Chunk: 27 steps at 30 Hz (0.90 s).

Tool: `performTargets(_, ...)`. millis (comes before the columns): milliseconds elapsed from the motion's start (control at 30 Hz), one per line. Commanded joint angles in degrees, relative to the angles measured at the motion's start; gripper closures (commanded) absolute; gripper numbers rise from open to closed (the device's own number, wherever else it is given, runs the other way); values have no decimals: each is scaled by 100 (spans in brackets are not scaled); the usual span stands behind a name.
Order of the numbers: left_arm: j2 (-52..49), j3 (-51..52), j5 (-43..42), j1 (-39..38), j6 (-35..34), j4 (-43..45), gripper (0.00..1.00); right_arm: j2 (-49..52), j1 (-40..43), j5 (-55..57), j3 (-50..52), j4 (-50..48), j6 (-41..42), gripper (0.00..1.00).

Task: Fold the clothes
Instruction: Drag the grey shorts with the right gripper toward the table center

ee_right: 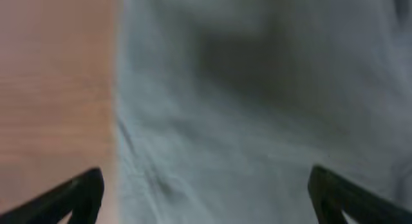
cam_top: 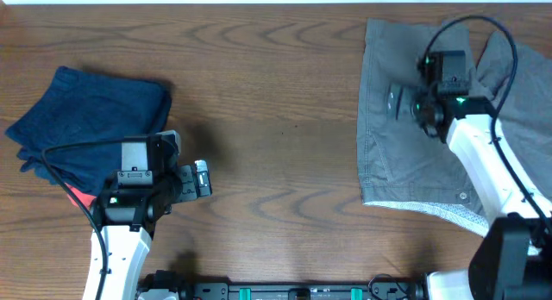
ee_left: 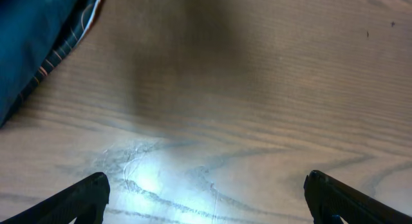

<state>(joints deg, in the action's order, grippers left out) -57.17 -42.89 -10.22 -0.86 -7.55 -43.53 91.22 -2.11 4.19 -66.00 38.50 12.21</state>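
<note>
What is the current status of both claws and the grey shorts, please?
Left claw open, empty, beside navy garment. Right claw open, empty, over grey shorts. Shorts spread out, not yet folded. Nothing in the way.

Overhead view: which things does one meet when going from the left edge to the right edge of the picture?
A folded navy-blue garment → the left gripper → a bare stretch of the brown wooden table → the grey cotton shorts. The right gripper hangs over the shorts, so it has no place of its own.

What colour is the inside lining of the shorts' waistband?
The lining is pale whitish-grey, lighter than the grey shorts; the overhead view shows it best.
</note>
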Motion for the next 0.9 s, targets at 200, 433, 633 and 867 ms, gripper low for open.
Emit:
performTargets(200, -9, -103, -927, -9, -92, 380, 2, -238, -74, -1429, 376, 1725, -592, 1)
performTargets(433, -9, -68, -929, -9, -94, 306, 2, -238, -660, -1528, 1456, 1222, -297, 1)
performTargets(633, -9, -68, -927, -9, -94, 269, 2, -238, -1167, -1663, 2188, 310, 33, 18)
performTargets(867, -9, -68, -927, -9, -94, 262, 2, -238, -1628, -1528, 2369, -308, 361, 99)
